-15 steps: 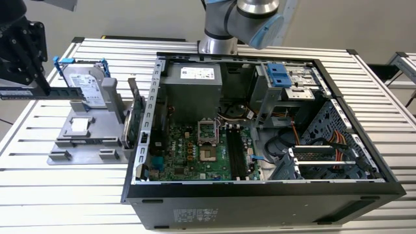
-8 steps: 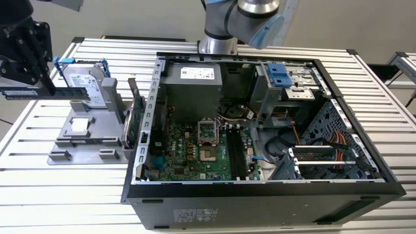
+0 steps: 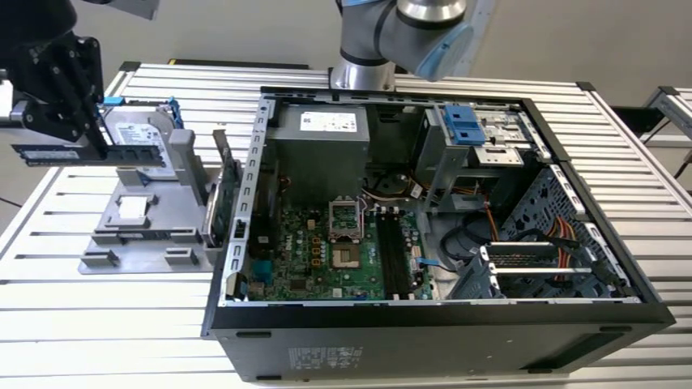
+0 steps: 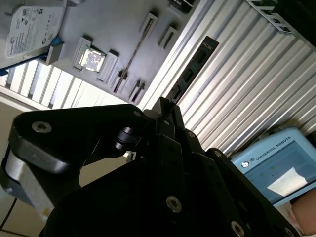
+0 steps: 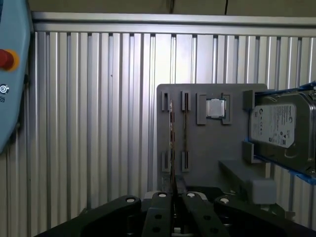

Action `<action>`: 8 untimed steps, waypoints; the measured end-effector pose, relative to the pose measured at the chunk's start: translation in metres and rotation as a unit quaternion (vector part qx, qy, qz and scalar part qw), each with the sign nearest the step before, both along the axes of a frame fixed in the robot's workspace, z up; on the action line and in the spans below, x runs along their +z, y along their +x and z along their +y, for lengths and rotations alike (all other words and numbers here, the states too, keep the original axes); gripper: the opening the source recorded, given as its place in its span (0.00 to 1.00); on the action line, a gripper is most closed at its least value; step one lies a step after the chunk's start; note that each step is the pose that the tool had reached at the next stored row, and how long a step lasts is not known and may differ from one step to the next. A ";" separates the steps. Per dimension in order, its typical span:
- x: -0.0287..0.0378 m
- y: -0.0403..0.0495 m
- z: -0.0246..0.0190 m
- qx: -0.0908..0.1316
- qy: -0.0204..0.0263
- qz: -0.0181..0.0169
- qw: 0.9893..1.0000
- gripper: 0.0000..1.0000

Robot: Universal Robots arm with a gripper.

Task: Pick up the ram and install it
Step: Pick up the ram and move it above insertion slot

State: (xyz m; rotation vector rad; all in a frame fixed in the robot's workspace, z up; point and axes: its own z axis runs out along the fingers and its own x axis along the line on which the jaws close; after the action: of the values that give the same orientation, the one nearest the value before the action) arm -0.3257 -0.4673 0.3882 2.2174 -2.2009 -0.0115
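Ram (image 3: 92,154), a thin stick, is pinched between the narrowly closed fingers of the gripper (image 3: 96,146). It is held level, off the table and over its edge on the exterior view's left. In the first wrist view it (image 5: 171,143) shows edge-on, running out from the fingertips (image 5: 163,197). In the second wrist view it (image 4: 192,69) reaches away from the gripper (image 4: 165,106) as a dark strip.

The slatted aluminium table (image 3: 87,324) carries everything else. An open computer case (image 3: 433,340) lies on its side across the table's middle, its motherboard (image 3: 335,251) facing up. The arm's base (image 3: 400,32) rises at the far edge behind it. A grey holder plate (image 3: 130,243) sits just beside the case, toward the table's edge on the exterior view's left. A silver hard drive (image 3: 135,134) in a blue bracket stands on the plate, seen behind the stick. A square processor chip (image 5: 215,107) rests in a pocket of the plate (image 5: 207,153), next to the drive (image 5: 281,123).
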 end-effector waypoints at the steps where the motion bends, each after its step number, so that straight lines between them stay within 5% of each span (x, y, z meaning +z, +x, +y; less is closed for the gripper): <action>1: 0.0000 0.0029 0.0000 0.000 0.000 0.000 1.000 0.00; 8: 0.0000 0.0213 0.0000 -0.001 0.000 0.000 1.000 0.00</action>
State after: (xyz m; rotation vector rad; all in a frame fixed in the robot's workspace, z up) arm -0.3044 -0.4673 0.3882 2.2147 -2.2035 -0.0119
